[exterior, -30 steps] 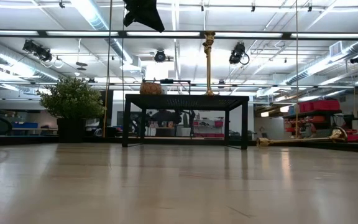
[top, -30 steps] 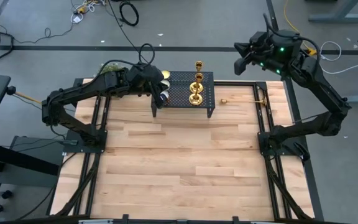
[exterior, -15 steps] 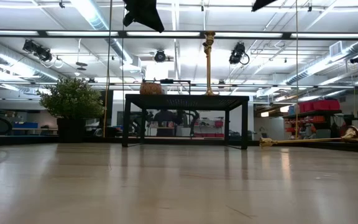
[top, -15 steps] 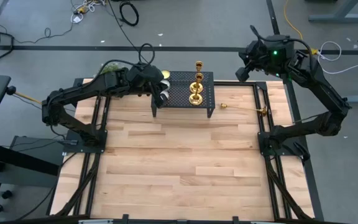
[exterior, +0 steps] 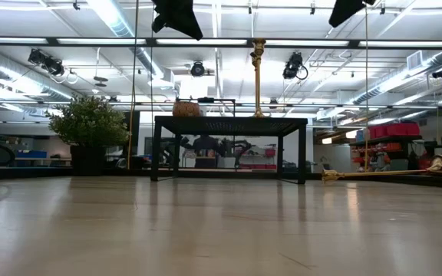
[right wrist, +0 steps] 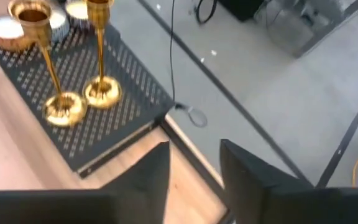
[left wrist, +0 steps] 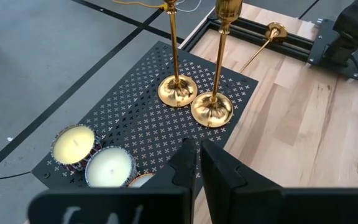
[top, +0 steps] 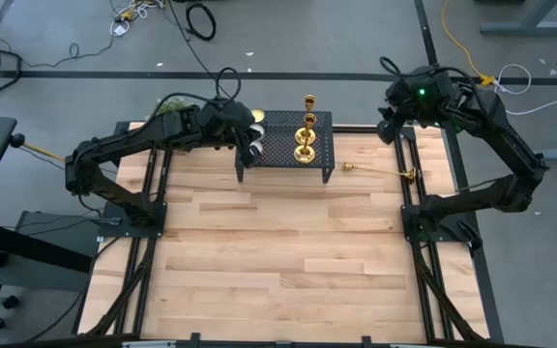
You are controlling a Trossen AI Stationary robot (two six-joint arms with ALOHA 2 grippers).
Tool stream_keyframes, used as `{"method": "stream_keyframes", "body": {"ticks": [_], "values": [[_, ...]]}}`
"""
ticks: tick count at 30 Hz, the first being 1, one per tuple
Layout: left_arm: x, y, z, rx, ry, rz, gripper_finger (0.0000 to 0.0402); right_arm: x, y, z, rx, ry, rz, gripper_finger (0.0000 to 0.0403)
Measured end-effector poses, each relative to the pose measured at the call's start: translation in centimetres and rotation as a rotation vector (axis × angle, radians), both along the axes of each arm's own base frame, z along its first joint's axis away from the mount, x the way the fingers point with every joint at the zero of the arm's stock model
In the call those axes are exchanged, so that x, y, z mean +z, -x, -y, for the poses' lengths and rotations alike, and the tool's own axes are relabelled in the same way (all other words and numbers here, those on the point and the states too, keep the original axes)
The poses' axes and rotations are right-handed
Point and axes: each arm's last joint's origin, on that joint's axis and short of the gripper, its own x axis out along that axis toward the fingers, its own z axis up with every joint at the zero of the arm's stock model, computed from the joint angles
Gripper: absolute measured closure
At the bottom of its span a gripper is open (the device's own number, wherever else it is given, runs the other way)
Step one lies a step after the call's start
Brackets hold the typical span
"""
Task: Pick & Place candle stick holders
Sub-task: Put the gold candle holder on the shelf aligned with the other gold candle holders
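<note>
Two gold candle stick holders [top: 305,145] [top: 308,102] stand upright on their round bases on a black mesh stand [top: 277,147] at the table's far side; they also show in the left wrist view [left wrist: 212,110] [left wrist: 178,91]. A third candle stick holder [top: 380,171] lies on its side on the wood, right of the stand. My left gripper [top: 249,135] hovers shut over the stand's left part, empty [left wrist: 197,165]. My right gripper [top: 387,124] is open and empty [right wrist: 194,165], high above the table's far right corner.
White candles [left wrist: 73,143] [left wrist: 110,168] sit on the stand's left end under my left gripper. Black frame rails [top: 409,184] run along the table's right side, next to the lying holder's base. The wide wooden top [top: 278,251] lies nearer.
My right gripper has swung from pointing toward the table's left and has gone down and toward the near edge, coming into the low view's top. The lying candle stick holder has rolled a little toward the near edge.
</note>
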Motion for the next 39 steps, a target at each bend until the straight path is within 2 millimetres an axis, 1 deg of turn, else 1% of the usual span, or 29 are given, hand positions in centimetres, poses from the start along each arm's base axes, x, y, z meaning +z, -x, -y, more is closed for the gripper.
{"method": "stream_keyframes", "body": {"ticks": [4,7,10,13,18,22,27,31,39], "values": [[0.0,0.0,0.0,0.000,0.000,0.000,0.0374,-0.4,0.3,-0.2,-0.022,-0.047,-0.032,0.0209],[0.0,0.0,0.0,0.000,0.000,0.000,0.0374,-0.7,0.5,-0.4,-0.013,-0.075,-0.055,0.0179],[0.0,0.0,0.0,0.000,0.000,0.000,0.0374,-1.0,0.3,-0.4,0.024,-0.113,-0.044,0.0161],[0.0,0.0,0.0,0.000,0.000,0.000,0.0374,-2.0,0.0,-0.3,0.052,-0.128,-0.066,0.0155],[0.0,0.0,0.0,0.000,0.000,0.000,0.0374,-5.2,-0.7,0.0,0.100,-0.153,-0.080,0.0161],[0.0,0.0,0.0,0.000,0.000,0.000,0.0374,-8.0,-0.9,0.1,0.163,-0.154,-0.151,0.0168],[0.0,0.0,0.0,0.000,0.000,0.001,0.0374,-11.9,-1.3,0.8,0.267,-0.253,-0.247,0.0172],[0.0,0.0,0.0,0.000,0.000,0.000,0.0374,-14.8,-1.7,1.9,0.307,-0.305,-0.335,0.0171],[0.0,0.0,0.0,-0.001,0.000,0.000,0.0374,-19.1,-2.2,5.3,0.334,-0.344,-0.448,0.0170]]}}
